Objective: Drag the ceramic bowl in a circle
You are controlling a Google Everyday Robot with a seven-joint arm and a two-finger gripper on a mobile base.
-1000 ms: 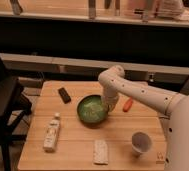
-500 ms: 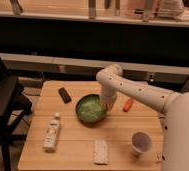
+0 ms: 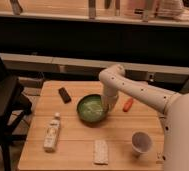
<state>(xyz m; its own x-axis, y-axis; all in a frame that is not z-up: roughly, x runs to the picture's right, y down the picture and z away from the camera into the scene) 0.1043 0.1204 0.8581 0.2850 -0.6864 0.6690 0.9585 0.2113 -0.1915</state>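
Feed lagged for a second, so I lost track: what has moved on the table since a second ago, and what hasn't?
Very little. The claw, down at the right rim of the ceramic bowl, moved with the bowl slightly left, then back right, ending near where both began. No new grasp or release shows. The bottle, black object, orange item, white cup and flat packet stayed put.

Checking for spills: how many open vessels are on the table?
2: the ceramic bowl centrally, the gripper at its right rim; a white cup at the front right. None looks hidden.
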